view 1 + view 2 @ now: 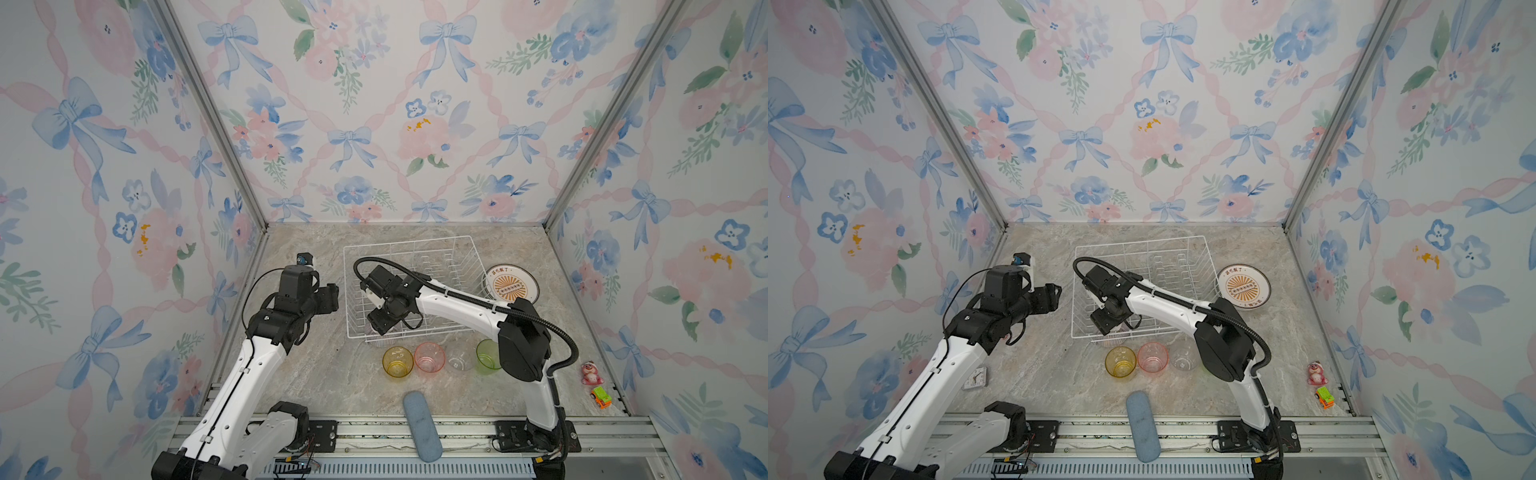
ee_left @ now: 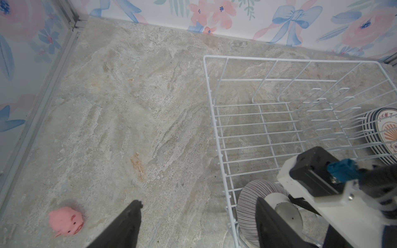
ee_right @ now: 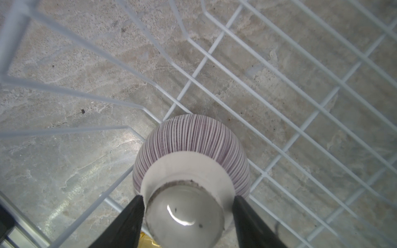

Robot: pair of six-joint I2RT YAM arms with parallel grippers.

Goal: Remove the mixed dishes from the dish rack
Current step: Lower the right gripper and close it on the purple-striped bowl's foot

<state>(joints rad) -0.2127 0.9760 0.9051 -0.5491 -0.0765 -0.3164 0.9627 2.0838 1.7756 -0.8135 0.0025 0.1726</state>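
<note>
Two fingers [image 3: 129,223] of right pincer [image 3: 187,198] astride bowl [image 3: 191,137] foot, in dish rack [image 3: 64,91] corner.

We see the rack [image 1: 409,244] on the tabletop [image 1: 328,382], with the plates [image 1: 512,286] stacked just beside its right wall. The right tool [image 1: 380,328] reaches down into the rack's near left corner, over the bowl [image 1: 381,340], which shows only dimly through the wires. That tool's jaws are hidden from us. The left tool [image 1: 331,297] hovers left of the rack, apart from it.

In front of the rack, a row stands upright: yellow tumbler [image 1: 397,361], pink tumbler [image 1: 429,356], clear tumbler [image 1: 459,360] and green tumbler [image 1: 485,355], the last partly behind the right arm [image 1: 457,303]. The pad [image 1: 422,424] lies across the front edge. A pink figure [image 1: 589,372] and a toy car [image 1: 601,397] sit far right.
</note>
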